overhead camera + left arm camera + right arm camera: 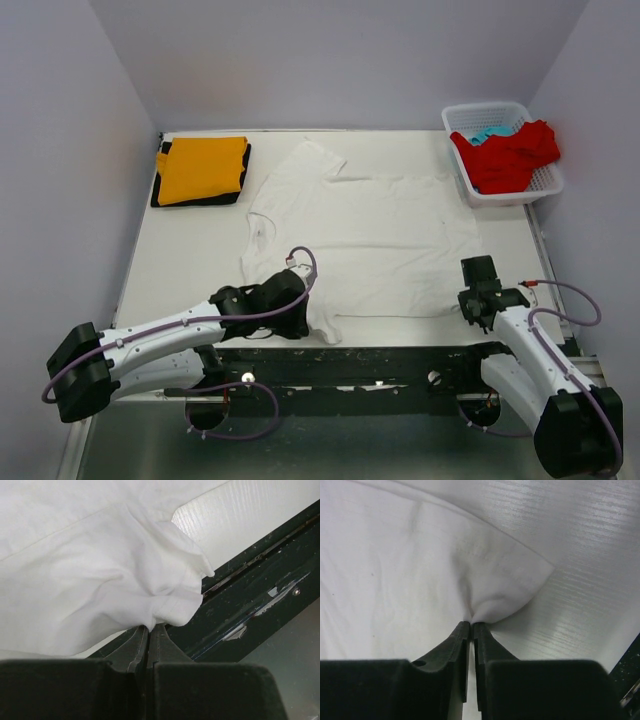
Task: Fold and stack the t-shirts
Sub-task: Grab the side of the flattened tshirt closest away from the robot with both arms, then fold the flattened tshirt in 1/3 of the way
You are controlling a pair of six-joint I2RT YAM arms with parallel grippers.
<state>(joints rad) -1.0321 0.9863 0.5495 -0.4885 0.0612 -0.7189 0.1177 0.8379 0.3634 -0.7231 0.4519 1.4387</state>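
A large white t-shirt [370, 235] lies spread on the white table, neck to the left. My left gripper [300, 318] is shut on its near left corner; the pinched cloth [165, 605] bunches at the fingertips by the table's dark front rail. My right gripper [478, 290] is shut on the near right hem corner [490, 605]. A folded orange t-shirt [203, 168] lies on a folded black one [160, 190] at the far left. A red t-shirt [510, 155] and a light blue one [488, 133] lie in the basket.
A white plastic lattice basket [545, 185] stands at the far right corner. The dark front rail [380, 360] runs along the table's near edge. Grey walls close in the table on three sides.
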